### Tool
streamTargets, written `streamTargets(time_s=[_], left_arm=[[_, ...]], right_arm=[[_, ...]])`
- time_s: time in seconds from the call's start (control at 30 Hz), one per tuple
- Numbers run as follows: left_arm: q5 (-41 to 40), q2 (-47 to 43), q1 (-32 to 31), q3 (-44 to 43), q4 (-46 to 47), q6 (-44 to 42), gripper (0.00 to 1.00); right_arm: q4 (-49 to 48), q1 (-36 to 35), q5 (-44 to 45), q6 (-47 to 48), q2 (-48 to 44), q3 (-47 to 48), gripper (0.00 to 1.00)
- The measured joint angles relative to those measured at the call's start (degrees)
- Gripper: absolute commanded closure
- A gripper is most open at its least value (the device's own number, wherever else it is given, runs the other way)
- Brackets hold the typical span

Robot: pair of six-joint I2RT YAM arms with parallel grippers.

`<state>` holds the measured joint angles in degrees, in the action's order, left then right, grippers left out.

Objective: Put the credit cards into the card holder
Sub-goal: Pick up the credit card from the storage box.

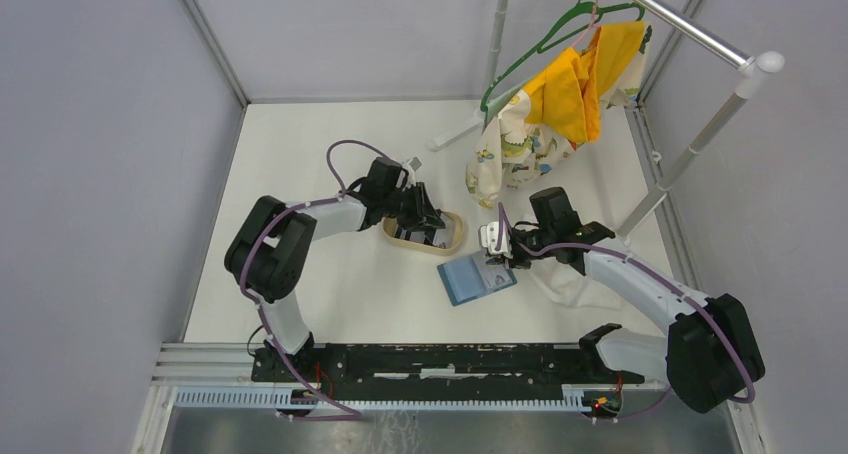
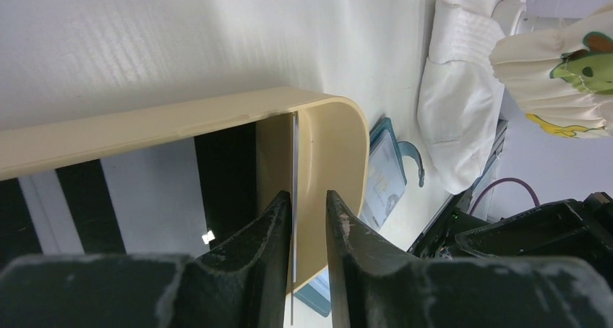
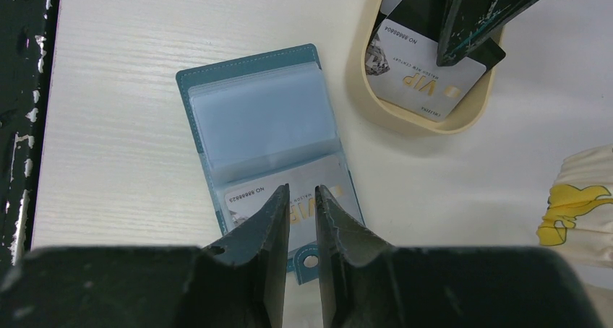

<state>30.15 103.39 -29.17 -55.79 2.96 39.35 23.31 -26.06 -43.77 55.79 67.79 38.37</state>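
Note:
The blue card holder (image 1: 477,279) lies open on the table, and a pale VIP card (image 3: 242,198) sits in its lower clear sleeve. My right gripper (image 3: 301,188) hovers just above that sleeve, open by a narrow gap with nothing between its fingers. The tan tray (image 1: 455,236) holds more credit cards: a pale VIP one (image 3: 426,79) and several overlapping black and pale ones (image 2: 144,198). My left gripper (image 2: 309,194) reaches into the tray's end. A thin card (image 2: 295,162) stands edge-on between its fingers, against the left finger, with a gap to the right finger.
A white cloth (image 1: 570,284) lies right of the card holder, under my right arm. A clothes rack with a green hanger and a yellow and printed garment (image 1: 585,84) stands at the back right, its hem near the tray. Grey walls enclose the table.

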Motion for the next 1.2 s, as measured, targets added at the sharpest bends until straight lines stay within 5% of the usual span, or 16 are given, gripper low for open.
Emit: streamTargets(time_s=[0.5,0.77,1.2], left_arm=[[-0.2,-2.9,2.3,1.0,-1.6,-1.7,0.98],[-5.9,-7.4,2.8,3.5,-4.7,-3.7,0.98],[-10.1,-34.4,2.8,16.5,-1.7,-10.2,0.98]], right_arm=[[0.0,0.3,0.0,0.0,0.0,0.0,0.75],[0.0,0.3,-0.2,0.0,0.0,0.0,0.75],[-0.4,0.3,-2.8,1.0,-1.7,-0.7,0.64]])
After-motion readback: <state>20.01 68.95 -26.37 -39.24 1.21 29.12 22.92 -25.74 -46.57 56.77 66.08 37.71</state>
